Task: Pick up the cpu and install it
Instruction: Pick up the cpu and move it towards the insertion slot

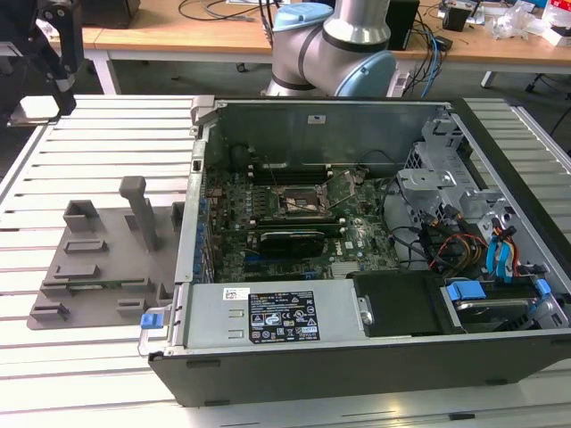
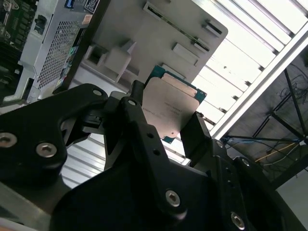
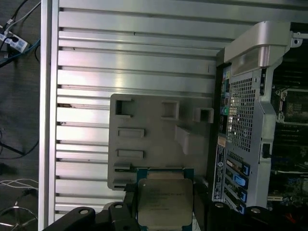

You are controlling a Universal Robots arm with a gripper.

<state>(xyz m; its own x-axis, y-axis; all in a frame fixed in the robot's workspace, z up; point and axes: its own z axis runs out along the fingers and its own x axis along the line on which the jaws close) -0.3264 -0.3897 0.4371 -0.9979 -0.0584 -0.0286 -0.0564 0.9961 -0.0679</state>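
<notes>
Tool (image 2: 167,107) aloft with cpu (image 2: 174,101) over tray (image 3: 154,132)

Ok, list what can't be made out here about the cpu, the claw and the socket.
- The cpu: its underside faces away in both wrist views, and in the second wrist view the claw gripping it covers two of its edges.
- The socket: too small in the exterior view to make out its pins.
- The arm: cut off by the exterior view's top edge.

In the second wrist view, fingers (image 2: 195,137) of the claw (image 2: 167,115) cover two opposite edges of the cpu (image 2: 171,103).
</notes>
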